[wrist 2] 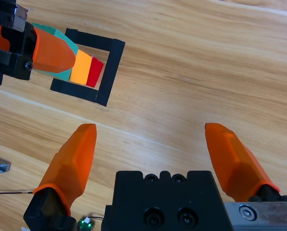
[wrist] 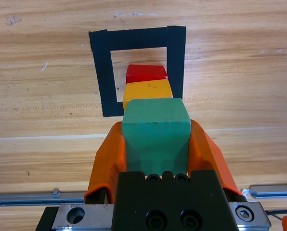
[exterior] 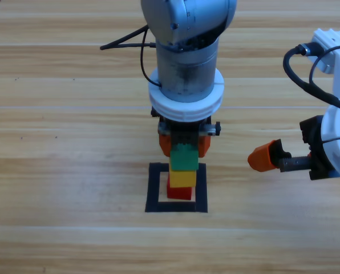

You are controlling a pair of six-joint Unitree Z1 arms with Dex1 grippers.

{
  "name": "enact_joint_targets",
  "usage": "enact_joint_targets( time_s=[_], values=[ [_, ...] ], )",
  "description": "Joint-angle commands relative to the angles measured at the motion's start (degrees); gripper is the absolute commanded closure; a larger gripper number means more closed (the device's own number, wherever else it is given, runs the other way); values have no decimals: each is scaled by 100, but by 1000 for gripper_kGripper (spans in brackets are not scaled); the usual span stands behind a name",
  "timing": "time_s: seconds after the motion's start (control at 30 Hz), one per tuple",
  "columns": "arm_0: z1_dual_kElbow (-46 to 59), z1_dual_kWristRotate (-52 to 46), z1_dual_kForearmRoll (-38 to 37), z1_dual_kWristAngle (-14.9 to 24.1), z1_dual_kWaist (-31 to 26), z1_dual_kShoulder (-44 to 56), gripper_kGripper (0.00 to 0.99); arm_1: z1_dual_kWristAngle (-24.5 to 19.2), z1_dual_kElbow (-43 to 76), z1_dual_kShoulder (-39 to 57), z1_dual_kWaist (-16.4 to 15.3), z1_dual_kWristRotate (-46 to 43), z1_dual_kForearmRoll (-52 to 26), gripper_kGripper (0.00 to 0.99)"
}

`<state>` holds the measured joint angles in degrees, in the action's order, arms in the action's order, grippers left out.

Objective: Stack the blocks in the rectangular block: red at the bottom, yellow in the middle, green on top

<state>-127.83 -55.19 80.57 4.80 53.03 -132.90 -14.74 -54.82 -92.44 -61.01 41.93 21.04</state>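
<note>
Inside the rectangular block (exterior: 153, 197) of dark tape, the red cube (exterior: 179, 193) lies on the table with the yellow cube (exterior: 182, 178) on it. The green cube (exterior: 183, 158) sits on top of the yellow one, and my left gripper (exterior: 183, 149) is shut on it from above. In the left wrist view both orange jaws press the sides of the green cube (wrist: 155, 139), with yellow (wrist: 147, 90), red (wrist: 146, 73) and the tape outline (wrist: 134, 38) below. My right gripper (exterior: 264, 157) waits open at the right edge, off to the side of the stack (wrist 2: 81, 67).
Black cables (exterior: 124, 40) trail over the table behind the left arm. A metal rail (wrist: 37, 196) shows at the bottom of the left wrist view. Bare wood lies left of and in front of the tape outline.
</note>
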Motion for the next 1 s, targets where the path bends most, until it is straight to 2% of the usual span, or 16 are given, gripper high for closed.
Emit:
enact_joint_targets(
  time_s=[0.03,1.0],
  values=[
    [118,35,29,30,120,-298,965,33,165,-301,169,35,-240,0],
    [206,61,20,74,120,-403,965,94,174,-362,169,-237,-293,0]
  ],
)
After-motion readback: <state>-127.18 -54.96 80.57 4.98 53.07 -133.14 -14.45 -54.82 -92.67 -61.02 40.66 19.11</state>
